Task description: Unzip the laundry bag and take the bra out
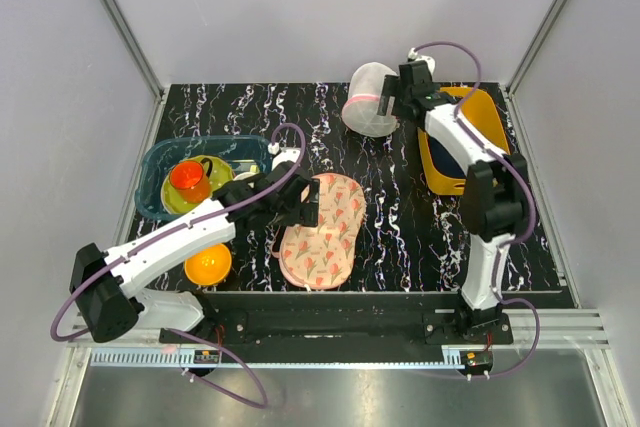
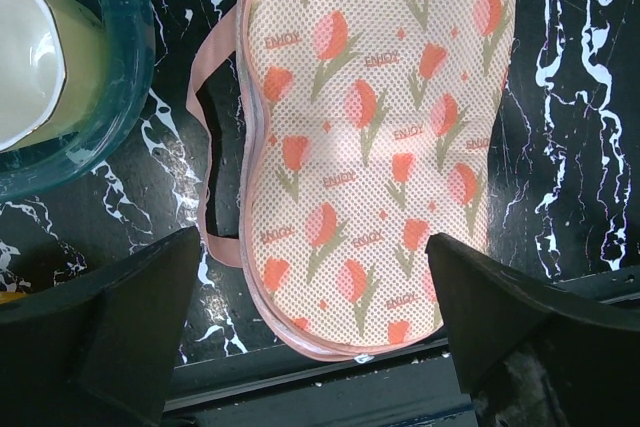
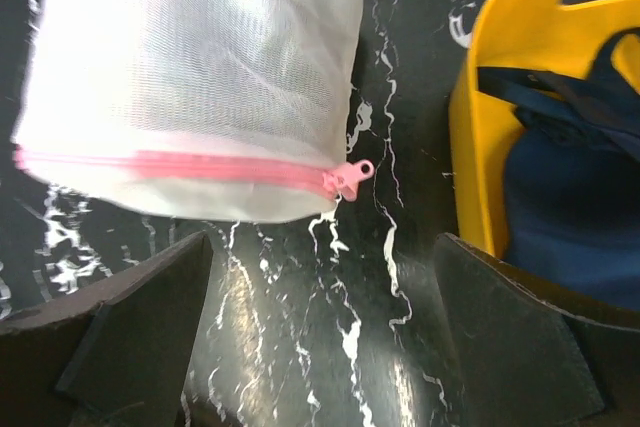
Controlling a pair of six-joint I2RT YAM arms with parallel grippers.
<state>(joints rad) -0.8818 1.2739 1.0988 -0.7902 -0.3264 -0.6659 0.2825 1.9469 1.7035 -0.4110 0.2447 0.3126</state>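
while the left end effector (image 2: 310, 247) and right end effector (image 3: 322, 242) gape, the laundry bag (image 3: 190, 77) sits zipped.

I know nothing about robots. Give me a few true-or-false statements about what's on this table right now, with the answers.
1. The right gripper is clamped on the laundry bag. False: it is open and holds nothing.
2. A dark navy garment lies in the yellow basket. True.
3. The floral pad lies inside the yellow basket. False: it lies on the table, under the open left gripper.
4. The bag's zipper pull is pink. True.
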